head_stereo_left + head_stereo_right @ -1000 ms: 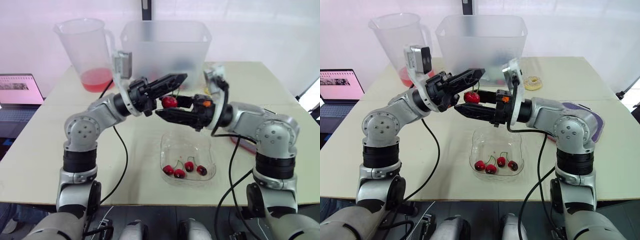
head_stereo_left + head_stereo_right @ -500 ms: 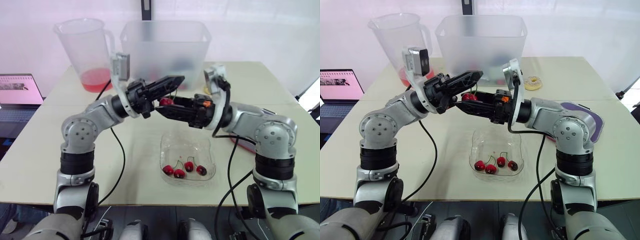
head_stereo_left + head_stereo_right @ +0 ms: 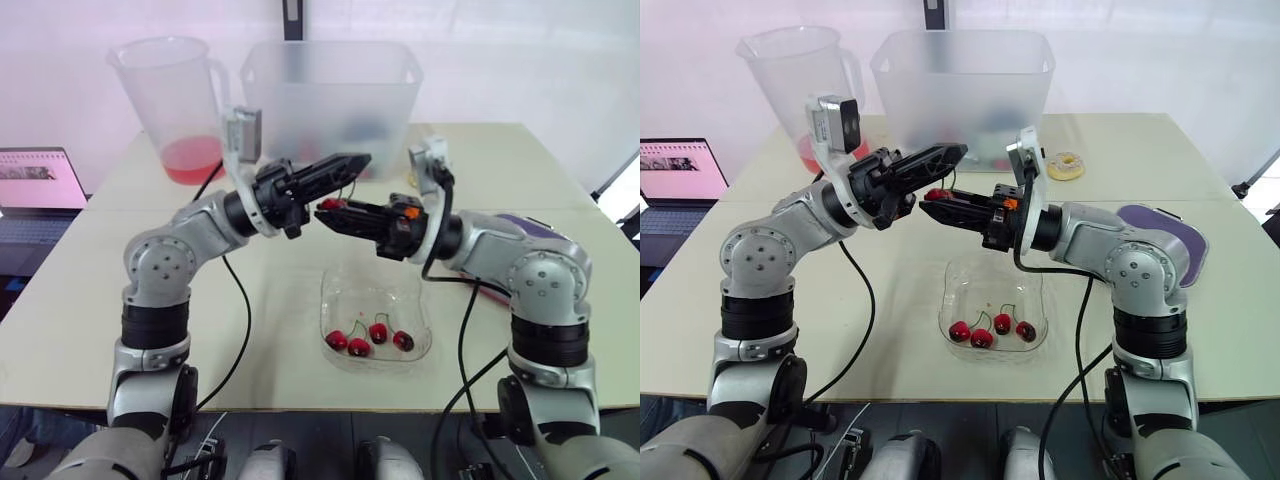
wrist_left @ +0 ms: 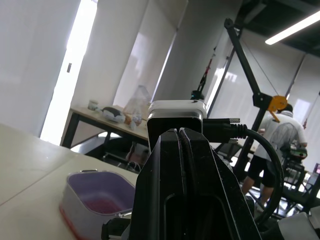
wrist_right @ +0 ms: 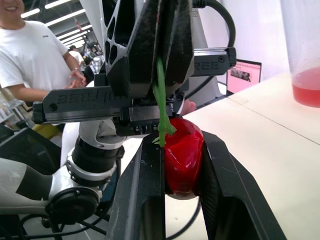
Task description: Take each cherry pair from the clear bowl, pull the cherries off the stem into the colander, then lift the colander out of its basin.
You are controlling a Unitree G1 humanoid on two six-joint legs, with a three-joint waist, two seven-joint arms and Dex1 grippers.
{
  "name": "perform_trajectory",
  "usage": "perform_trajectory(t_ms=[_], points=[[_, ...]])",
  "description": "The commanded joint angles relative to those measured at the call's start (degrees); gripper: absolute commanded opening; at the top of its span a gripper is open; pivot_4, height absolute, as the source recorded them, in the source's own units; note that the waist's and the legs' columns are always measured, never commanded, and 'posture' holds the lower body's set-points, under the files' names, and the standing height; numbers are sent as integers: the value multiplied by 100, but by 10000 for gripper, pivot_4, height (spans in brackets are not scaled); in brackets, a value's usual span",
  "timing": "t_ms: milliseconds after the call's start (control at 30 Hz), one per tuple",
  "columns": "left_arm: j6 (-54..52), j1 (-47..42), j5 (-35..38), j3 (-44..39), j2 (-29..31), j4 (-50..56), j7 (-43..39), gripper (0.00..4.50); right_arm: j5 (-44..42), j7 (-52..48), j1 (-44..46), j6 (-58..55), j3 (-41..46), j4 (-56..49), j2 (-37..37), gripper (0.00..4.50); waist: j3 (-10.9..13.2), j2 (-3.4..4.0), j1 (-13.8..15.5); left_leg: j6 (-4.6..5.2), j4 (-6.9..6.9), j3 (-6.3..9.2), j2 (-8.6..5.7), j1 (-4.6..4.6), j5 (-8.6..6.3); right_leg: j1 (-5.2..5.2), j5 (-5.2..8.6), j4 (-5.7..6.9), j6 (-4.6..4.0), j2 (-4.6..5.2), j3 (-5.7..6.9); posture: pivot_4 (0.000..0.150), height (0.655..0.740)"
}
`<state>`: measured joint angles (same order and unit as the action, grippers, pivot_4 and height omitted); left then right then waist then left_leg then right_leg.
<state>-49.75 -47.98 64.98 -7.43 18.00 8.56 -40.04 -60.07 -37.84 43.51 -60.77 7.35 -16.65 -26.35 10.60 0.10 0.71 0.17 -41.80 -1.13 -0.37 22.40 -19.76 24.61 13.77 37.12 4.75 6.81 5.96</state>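
Fingers, left gripper [image 3: 355, 161]: we record them pressed together on the green stem [image 5: 161, 107], with no gap showing.

Fingers, right gripper [image 3: 326, 207]: narrowed onto one red cherry [image 5: 182, 157]. It sits wedged between the two, and the stem rises out of it into the left pinch. We cannot tell whether a second cherry hangs from that stem.

Location: both tips meet at the centre of the head views, in the air over the table. They are just in front of the frosted basin [image 3: 330, 95] at upper centre and above the bowl [image 3: 375, 288] at lower centre. Four cherries [image 3: 368, 338] lie in the bowl.

Change: a second ago the cherry hung bare from the left tips, with the right fingers spread under it. They have since closed round it, and it now barely shows from above.

Reading: we judge both ends secured, so the pull-apart can begin. The grip point is short of the colander. Freed fruit would land on the table or back in the bowl unless it is first carried over the purple colander, at the right of the table.
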Motion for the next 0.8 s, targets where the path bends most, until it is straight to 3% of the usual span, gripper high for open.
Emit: perform_trajectory(t_ms=[33,333,533,700,800], points=[[95,-122,-1,-38,15,116,-94,0,-97,-139,-127,-69,20,-198,-272,3835,0,0,-1,0,0,0,0,0,0,0,0,0,0,0,0,1500,6886],[137,-109,-25,-43,-49,111,-67,0,231,-574,-677,-216,-494,-384,-1136,3835,1,-2,-3,4,2,-1,2,0,-2,0,0,-3,0,-1,-1,1500,6886],[168,-96,-38,-47,-80,105,-78,0,232,-716,-710,-178,-265,-310,-1428,3835,1,-3,12,4,2,0,2,0,-2,0,0,-3,0,-1,-2,1500,6886],[184,18,-46,-115,-10,153,-48,0,996,-1179,-504,460,508,744,-2731,3835,3,-5,26,9,0,-1,-5,4,-4,0,0,-7,0,4,-3,1500,6886],[237,230,-244,-63,127,267,-128,0,2028,-1438,-456,1286,357,1728,-3609,3835,3,-5,5,13,1,-7,-3,2,-7,0,0,-8,0,3,-6,1500,6886]])
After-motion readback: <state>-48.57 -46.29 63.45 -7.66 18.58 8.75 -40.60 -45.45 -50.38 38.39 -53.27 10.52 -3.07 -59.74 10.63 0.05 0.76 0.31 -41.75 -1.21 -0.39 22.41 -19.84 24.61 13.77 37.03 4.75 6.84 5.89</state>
